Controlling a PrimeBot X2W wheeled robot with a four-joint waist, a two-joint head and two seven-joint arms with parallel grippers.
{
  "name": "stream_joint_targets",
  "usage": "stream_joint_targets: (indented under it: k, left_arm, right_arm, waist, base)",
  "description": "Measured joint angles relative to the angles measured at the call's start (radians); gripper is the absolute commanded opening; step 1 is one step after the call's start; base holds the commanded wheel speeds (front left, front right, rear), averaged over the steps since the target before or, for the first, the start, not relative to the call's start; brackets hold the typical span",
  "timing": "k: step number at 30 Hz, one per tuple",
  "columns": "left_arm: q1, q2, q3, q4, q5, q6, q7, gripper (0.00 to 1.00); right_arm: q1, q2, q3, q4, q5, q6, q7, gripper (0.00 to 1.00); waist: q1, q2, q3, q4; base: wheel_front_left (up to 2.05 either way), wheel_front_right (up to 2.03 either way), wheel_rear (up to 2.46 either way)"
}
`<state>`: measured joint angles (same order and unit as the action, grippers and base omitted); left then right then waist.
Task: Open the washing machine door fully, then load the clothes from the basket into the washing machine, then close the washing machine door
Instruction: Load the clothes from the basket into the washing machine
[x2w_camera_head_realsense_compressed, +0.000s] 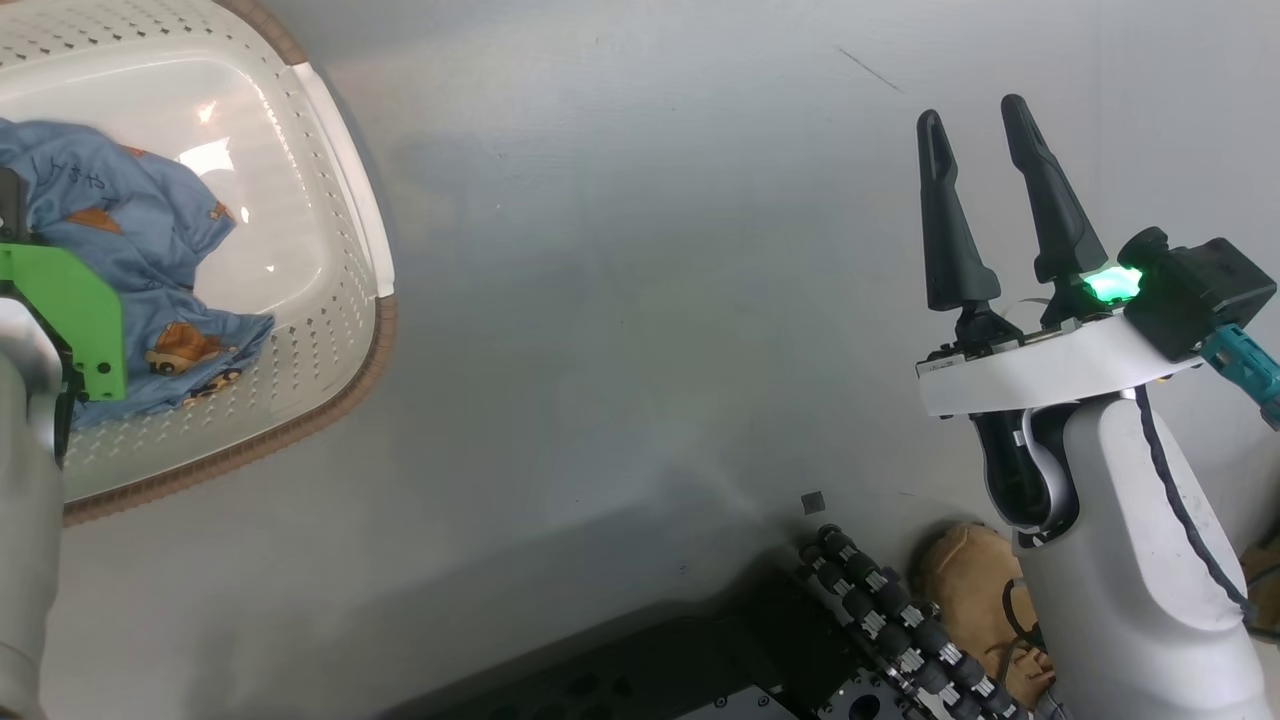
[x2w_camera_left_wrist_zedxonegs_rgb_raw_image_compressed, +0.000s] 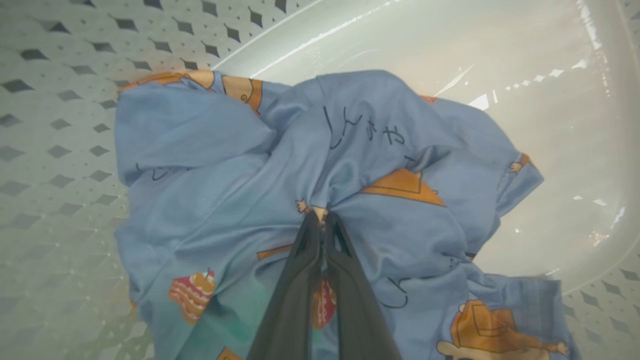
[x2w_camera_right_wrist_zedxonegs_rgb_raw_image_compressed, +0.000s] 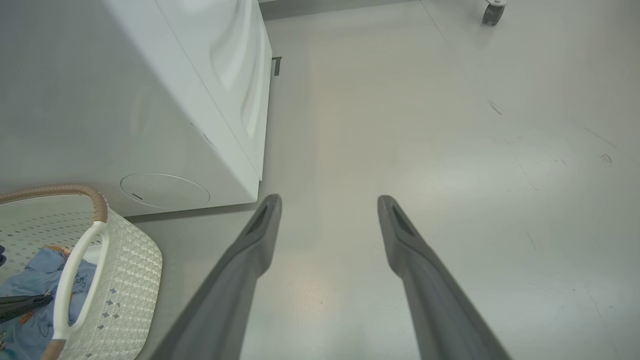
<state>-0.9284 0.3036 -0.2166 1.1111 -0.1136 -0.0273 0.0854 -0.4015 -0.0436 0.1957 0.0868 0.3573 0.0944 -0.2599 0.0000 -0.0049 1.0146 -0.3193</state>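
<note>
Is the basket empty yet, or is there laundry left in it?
Not empty. Crumpled light blue clothes lie in the basket, the left gripper pinched shut on a fold.

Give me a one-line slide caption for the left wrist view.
Left gripper shut on a fold of the light blue printed clothes inside the perforated basket.

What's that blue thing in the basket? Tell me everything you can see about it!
Those are the clothes: soft, light blue cloth, crumpled in a heap, printed with orange-brown cartoon pictures, little red cakes and dark scribbled letters. They lie inside the white basket, on its smooth bottom, against its holey wall. The left gripper is shut on a fold in the middle, bunching wrinkles around the pinch. I cannot tell how many garments there are.
</note>
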Motion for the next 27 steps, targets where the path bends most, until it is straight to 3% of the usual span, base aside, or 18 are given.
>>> stream_joint_targets:
  k: [5, 10, 27]
  left_arm:
    - [-0.013, -0.013, -0.003, 0.008, -0.002, -0.014, -0.012, 0.0]
    - [-0.02, -0.069, -0.011, 0.006, -0.005, -0.018, -0.045, 0.0]
    - [0.045, -0.175, 0.004, 0.007, -0.057, -0.022, -0.238, 0.0]
  right_arm:
    - [-0.003, 0.0, -0.013, 0.0, -0.003, 0.0, 0.0, 1.0]
    - [-0.013, 0.0, -0.038, 0.003, -0.019, 0.0, 0.0, 1.0]
    - [-0.02, -0.001, -0.123, 0.031, -0.094, 0.002, 0.0, 1.0]
  waist:
    - [0.0, 0.0, -0.002, 0.01]
    - [0.0, 0.0, -0.012, 0.029]
    - [0.0, 0.0, -0.13, 0.113]
  base:
    - [0.0, 0.0, 0.0]
    - [0.0, 0.0, 0.0]
    - [0.0, 0.0, 0.0]
